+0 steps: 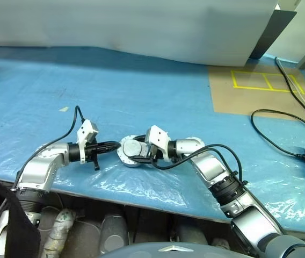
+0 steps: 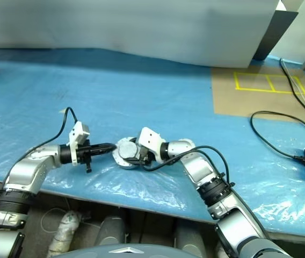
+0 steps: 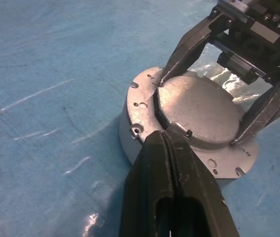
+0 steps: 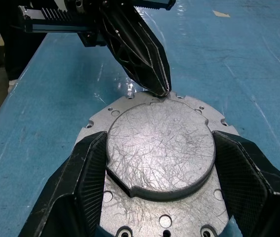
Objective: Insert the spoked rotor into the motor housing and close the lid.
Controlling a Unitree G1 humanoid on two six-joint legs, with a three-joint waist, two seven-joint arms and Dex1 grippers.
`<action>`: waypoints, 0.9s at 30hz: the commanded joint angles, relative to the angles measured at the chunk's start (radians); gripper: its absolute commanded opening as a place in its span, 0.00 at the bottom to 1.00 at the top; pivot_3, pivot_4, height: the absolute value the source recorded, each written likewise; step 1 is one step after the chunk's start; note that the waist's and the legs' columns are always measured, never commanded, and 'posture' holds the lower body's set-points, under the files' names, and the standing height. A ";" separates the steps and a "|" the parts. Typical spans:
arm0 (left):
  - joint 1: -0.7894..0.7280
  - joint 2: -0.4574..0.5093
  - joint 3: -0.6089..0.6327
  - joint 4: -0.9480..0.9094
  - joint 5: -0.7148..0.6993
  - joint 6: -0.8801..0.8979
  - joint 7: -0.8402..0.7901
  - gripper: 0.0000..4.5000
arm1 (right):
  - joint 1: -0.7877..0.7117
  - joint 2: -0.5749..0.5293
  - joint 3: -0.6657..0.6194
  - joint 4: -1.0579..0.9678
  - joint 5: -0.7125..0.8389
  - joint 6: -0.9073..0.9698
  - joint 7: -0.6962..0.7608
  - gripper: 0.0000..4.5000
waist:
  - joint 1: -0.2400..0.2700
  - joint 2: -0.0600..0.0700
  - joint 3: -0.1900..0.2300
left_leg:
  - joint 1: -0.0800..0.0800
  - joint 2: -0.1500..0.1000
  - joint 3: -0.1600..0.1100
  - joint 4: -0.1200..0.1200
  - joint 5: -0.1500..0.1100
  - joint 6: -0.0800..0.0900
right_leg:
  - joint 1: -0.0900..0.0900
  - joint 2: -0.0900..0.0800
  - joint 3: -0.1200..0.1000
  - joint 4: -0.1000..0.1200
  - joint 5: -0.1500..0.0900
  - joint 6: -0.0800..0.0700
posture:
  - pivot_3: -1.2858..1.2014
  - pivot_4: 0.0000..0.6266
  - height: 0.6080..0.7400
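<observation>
Scratched grey motor housing (image 4: 160, 148) clamped by right hand (image 4: 160, 163); left hand (image 3: 165, 140), fingers together, touches its rim

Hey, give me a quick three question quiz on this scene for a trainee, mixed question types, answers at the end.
1. True or false: the left gripper has its jaws wide open.
2. Whose jaws sit either side of the raised centre of the motor housing? A: left gripper. B: right gripper.
3. Fill in: the sheet over the table is ___.
Key: 1 false; 2 B; 3 blue.
</observation>
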 commanded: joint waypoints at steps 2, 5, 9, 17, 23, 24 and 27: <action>0.006 0.000 -0.035 -0.007 0.022 -0.024 -0.025 0.01 | 0.032 -0.019 0.013 0.062 -0.039 0.042 -0.015 0.66 | 0.000 0.001 0.000 | 0.000 0.000 0.000 0.000 0.000 0.000 | 0.000 0.000 0.000 -0.001 0.000 0.000 | 0.52 0.24 1.00; 0.025 0.003 -0.059 -0.015 0.037 -0.037 -0.040 0.01 | 0.035 -0.019 0.015 0.056 -0.039 0.048 -0.016 0.66 | 0.000 0.002 -0.001 | 0.000 0.000 0.000 -0.001 0.000 0.000 | 0.000 0.000 0.000 -0.001 0.000 0.000 | 0.52 0.24 1.00; 0.040 0.013 -0.075 0.007 0.062 -0.067 -0.049 0.01 | 0.037 -0.020 0.013 0.051 -0.038 0.049 -0.017 0.66 | 0.000 0.003 -0.003 | 0.001 0.000 0.001 -0.002 -0.001 0.002 | 0.001 -0.001 0.001 -0.002 0.000 0.000 | 0.52 0.24 1.00; 0.014 -0.003 -0.069 0.054 0.082 -0.109 -0.030 0.00 | 0.021 -0.011 -0.037 0.010 0.038 0.108 0.010 1.00 | 0.002 0.003 -0.004 | 0.008 -0.001 0.004 -0.012 -0.001 0.002 | 0.002 -0.003 0.005 -0.003 -0.001 0.001 | 0.52 0.24 1.00; 0.011 -0.012 -0.075 0.064 0.090 -0.117 -0.029 0.00 | -0.024 -0.018 -0.176 -0.124 0.258 0.359 0.074 1.00 | 0.003 0.003 -0.004 | 0.006 -0.001 0.009 -0.016 0.000 0.000 | 0.001 -0.002 0.006 -0.010 -0.001 0.001 | 0.52 0.24 1.00; 0.009 -0.012 -0.076 0.064 0.090 -0.117 -0.030 0.00 | -0.028 -0.017 -0.200 -0.146 0.289 0.386 0.074 1.00 | 0.003 0.003 -0.004 | 0.005 -0.001 0.009 -0.015 0.000 0.000 | 0.000 -0.002 0.006 -0.011 0.000 0.001 | 0.52 0.24 1.00; 0.008 -0.011 -0.077 0.069 0.091 -0.121 -0.033 0.00 | -0.026 -0.015 -0.266 -0.206 0.377 0.465 0.064 1.00 | 0.005 0.003 -0.004 | 0.000 -0.002 0.009 -0.015 0.000 0.000 | -0.004 -0.002 0.006 -0.013 0.000 0.002 | 0.52 0.24 1.00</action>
